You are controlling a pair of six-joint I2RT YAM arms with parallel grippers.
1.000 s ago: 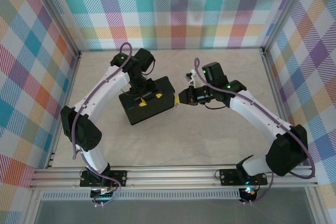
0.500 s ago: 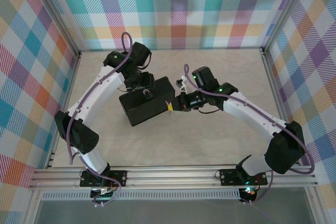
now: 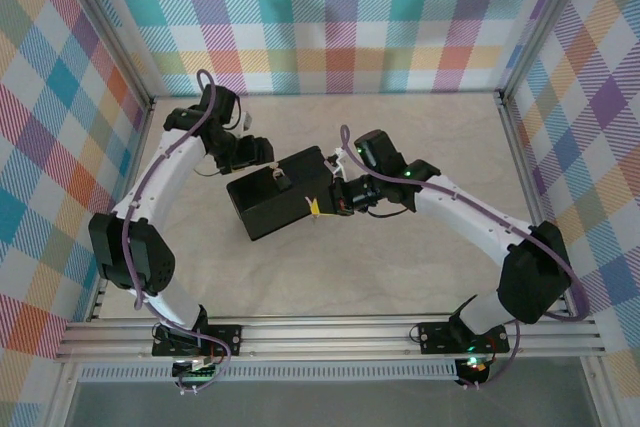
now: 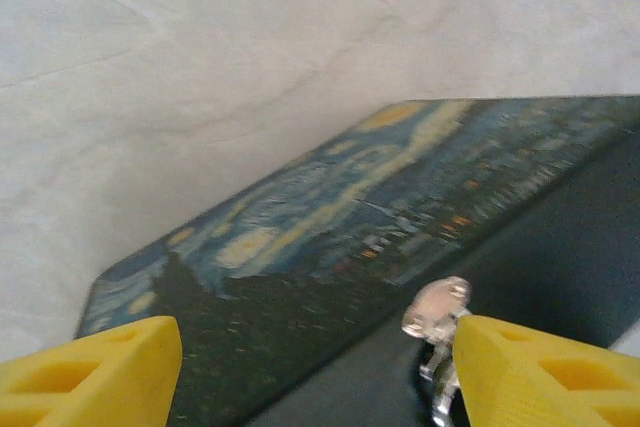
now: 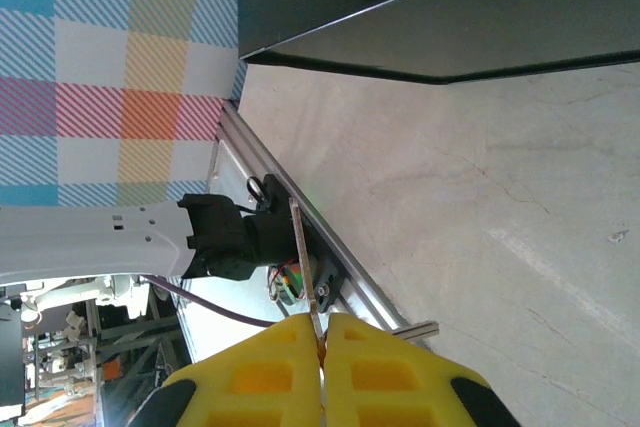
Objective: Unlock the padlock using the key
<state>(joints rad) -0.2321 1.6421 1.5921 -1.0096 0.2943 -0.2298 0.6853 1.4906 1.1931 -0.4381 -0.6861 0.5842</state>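
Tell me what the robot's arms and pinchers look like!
The left arm and right arm are white tubes with chunky black joints. A thin purple cable loops along each, and a small green light glows at the right arm's base. The left gripper and right gripper have bright yellow fingers with hollow cut-outs.

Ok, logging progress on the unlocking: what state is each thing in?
Tin: looks closed.
Padlock: on the tin; locked or not, too small to tell.
Key: held, not in the padlock.
Left jaws: open, empty.
Right jaws: shut on the key.
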